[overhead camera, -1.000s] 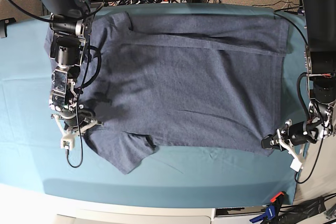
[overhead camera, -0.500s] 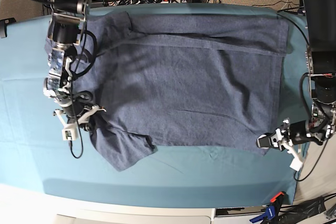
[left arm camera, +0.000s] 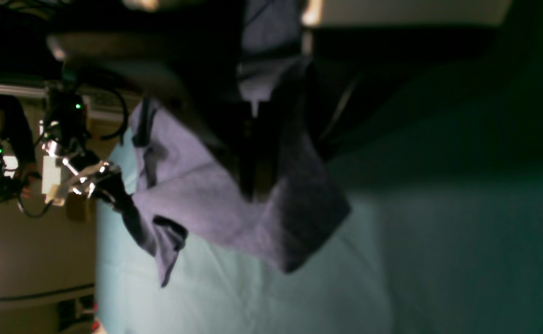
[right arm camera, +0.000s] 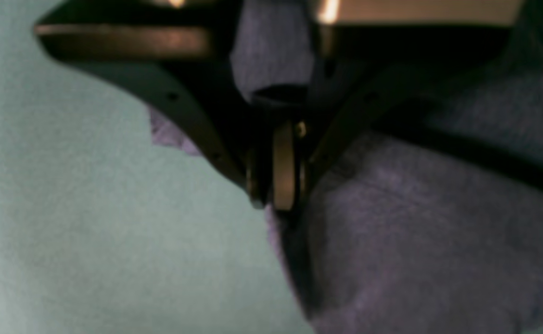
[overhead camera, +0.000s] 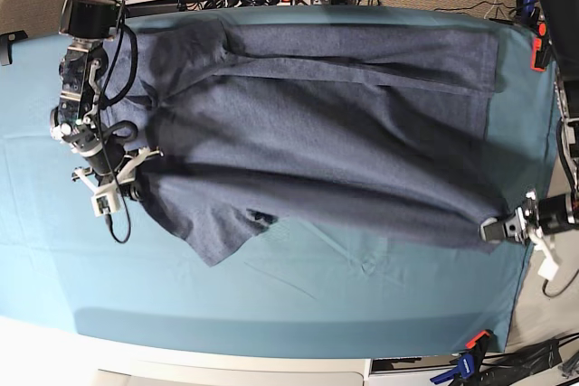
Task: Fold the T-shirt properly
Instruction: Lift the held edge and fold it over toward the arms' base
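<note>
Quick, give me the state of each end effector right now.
Left end effector: shut on the T-shirt, at its near hem corner.
Right end effector: shut on the T-shirt, at its edge near the sleeve.

Right pincer [right arm camera: 276, 204] closed on T-shirt [right arm camera: 415, 222] edge, blurred close-up, teal table cloth [right arm camera: 90, 222] beside it

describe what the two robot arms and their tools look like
Both arms are black, cylindrical segments with loose black cables looping alongside. The right arm's tool has silvery metal links, black fingers and a small white tag-like piece. The left arm's tool is black with a white piece hanging behind it. Close up, the right tool's fingers are dark, angular plates with small holes.
</note>
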Controlling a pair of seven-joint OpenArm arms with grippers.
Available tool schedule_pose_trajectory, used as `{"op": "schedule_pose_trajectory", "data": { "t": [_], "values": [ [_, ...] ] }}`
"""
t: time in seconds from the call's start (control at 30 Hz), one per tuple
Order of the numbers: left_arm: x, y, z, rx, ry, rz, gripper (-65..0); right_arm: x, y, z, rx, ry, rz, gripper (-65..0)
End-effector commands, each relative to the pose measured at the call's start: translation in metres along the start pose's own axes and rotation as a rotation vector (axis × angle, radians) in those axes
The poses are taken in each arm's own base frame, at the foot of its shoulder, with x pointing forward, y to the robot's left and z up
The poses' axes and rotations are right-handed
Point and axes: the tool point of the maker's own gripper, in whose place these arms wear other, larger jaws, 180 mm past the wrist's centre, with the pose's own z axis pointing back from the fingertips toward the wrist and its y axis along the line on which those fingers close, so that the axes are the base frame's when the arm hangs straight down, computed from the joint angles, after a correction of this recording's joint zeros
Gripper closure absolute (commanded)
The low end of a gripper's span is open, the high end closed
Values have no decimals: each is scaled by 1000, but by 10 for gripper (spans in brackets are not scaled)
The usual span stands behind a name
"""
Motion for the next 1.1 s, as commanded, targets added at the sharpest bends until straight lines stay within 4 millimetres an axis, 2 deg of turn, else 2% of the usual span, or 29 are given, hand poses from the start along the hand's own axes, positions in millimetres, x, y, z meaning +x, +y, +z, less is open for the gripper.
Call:
{"op": "schedule_pose_trajectory", "data": {
  "t": [0.0,0.23,0.47,0.63,0.87,1.07],
  "values": [
    [13,-4,11,-9,-38,-16,0,21,-10,6,-19,-56,21,0],
    [-30,20,7,23,30,21,0,8,2,21,-5,-32,64,0],
    [-56,30,15,52,87,-19,0,-9,11,40,8,11,118,0],
    [-73,33,21,69,130,-66,0,-22,8,48,1,41,121,0],
    [-88,28,19,64,168,-119,0,-23,-7,57,-35,25,67,0],
    [-83,22,18,55,162,-147,0,-19,-13,60,-45,4,36,0]
  ]
}}
